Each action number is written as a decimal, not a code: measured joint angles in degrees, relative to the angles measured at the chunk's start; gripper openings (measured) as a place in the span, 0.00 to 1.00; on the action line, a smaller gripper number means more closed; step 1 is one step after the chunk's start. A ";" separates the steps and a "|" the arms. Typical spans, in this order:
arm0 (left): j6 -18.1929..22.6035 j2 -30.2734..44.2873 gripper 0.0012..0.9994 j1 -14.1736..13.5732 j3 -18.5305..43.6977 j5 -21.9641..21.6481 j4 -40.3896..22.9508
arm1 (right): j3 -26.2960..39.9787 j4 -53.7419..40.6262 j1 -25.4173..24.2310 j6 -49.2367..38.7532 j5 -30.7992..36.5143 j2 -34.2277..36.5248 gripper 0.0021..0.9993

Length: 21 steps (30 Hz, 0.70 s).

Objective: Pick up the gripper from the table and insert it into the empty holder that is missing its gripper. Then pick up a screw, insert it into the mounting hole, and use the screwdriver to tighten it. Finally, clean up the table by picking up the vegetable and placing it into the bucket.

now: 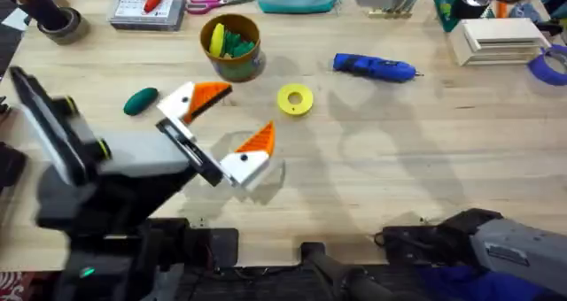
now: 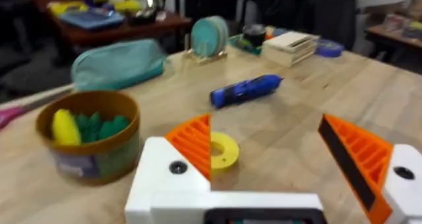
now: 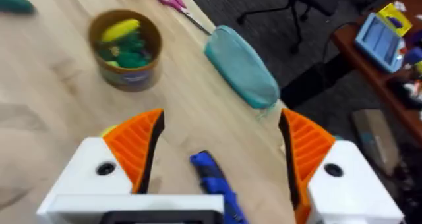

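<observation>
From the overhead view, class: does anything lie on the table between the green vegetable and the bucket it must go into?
Nothing visible does. The vegetable lies on bare table, and the stretch up to the bucket is open wood. The left pincer hovers just beside that path, open, not across it.

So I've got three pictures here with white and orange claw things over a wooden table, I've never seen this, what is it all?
These are two robot arms at a wooden table. One picture looks down from above; the other two come from cameras on each arm's wrist, so the white mounts with orange tips at their bottom edges are that arm's own fingers.

The left gripper hangs open over the table, holding nothing. The right gripper is open too, above the blue screwdriver.

On the table lie a bucket with yellow and green items, a dark green vegetable, a yellow ring and a teal pouch.
</observation>
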 joint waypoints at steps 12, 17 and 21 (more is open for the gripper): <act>11.42 24.60 0.98 0.00 33.66 -19.96 -33.84 | -9.52 -7.60 0.24 7.87 1.10 -14.76 1.00; 14.03 35.02 0.98 0.00 42.44 -27.12 -43.53 | -20.58 -6.61 0.24 10.61 2.84 -20.09 1.00; 14.85 43.21 0.99 0.00 46.57 -32.22 -46.82 | -27.28 -6.54 0.18 11.88 3.75 -25.74 1.00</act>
